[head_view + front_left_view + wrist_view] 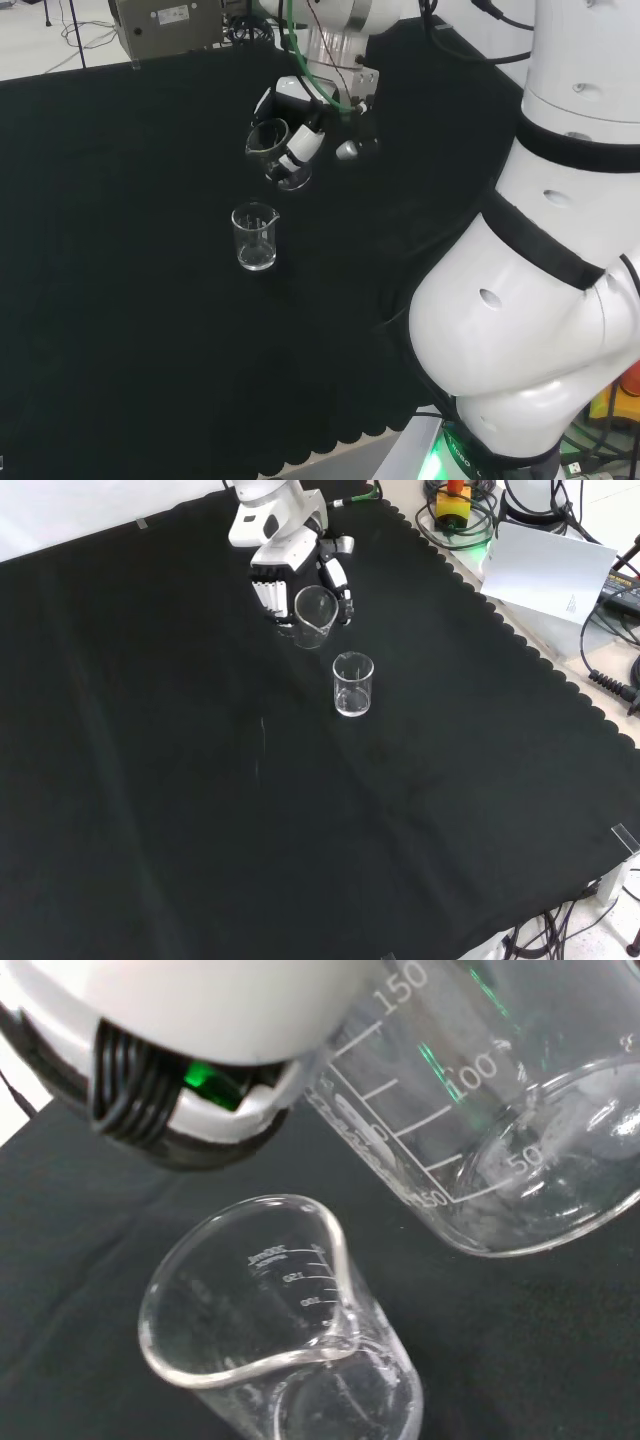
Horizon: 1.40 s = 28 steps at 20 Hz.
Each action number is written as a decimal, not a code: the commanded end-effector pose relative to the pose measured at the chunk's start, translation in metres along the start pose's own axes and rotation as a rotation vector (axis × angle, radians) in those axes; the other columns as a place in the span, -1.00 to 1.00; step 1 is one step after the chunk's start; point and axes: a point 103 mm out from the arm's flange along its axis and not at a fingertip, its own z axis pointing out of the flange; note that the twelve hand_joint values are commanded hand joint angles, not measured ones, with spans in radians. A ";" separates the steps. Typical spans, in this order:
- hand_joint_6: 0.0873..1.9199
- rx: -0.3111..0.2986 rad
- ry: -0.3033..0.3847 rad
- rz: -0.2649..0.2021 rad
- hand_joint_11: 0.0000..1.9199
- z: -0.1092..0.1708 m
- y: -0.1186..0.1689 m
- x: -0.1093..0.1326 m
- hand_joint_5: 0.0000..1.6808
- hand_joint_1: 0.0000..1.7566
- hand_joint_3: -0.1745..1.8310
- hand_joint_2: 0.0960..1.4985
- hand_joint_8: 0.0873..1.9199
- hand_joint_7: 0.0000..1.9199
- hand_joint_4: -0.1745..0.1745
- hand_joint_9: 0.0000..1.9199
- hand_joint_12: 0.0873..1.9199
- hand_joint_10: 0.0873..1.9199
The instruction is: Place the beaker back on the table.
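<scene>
The hand [300,140] [285,575] hangs above the black cloth, its fingers curled round a clear glass beaker [272,150] [314,615]. That beaker is tilted, its mouth turned sideways, and it is off the cloth. In the wrist view its marked wall [480,1130] is close and large beside a white part of the hand [190,1030]. A second clear beaker [254,236] [353,684] [270,1350] stands upright on the cloth just below the held one and apart from it.
The black cloth [120,300] [200,810] covers the bench, with a scalloped edge [520,645] at the right of the front view. The arm's white links [540,260] stand at the right of the head view. A grey box [165,25] sits beyond the cloth.
</scene>
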 end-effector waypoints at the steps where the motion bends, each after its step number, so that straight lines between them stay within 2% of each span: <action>1: -0.21 -0.032 0.038 0.024 0.47 0.004 0.007 -0.027 0.42 0.48 -0.12 -0.21 -0.23 0.30 -1.00 0.69 -0.41 -0.53; 8: -0.21 -0.091 0.082 0.019 0.46 0.009 0.014 -0.049 0.41 0.48 -0.12 -0.21 -0.23 0.29 -1.00 0.68 -0.41 -0.52; 19: -0.21 -0.109 0.136 0.021 0.44 0.025 0.031 -0.078 0.41 0.48 -0.13 -0.20 -0.23 0.29 -1.00 0.66 -0.41 -0.53; 28: -0.21 -0.149 0.177 0.029 0.44 0.039 0.043 -0.095 0.41 0.48 -0.15 -0.19 -0.23 0.29 -1.00 0.65 -0.40 -0.53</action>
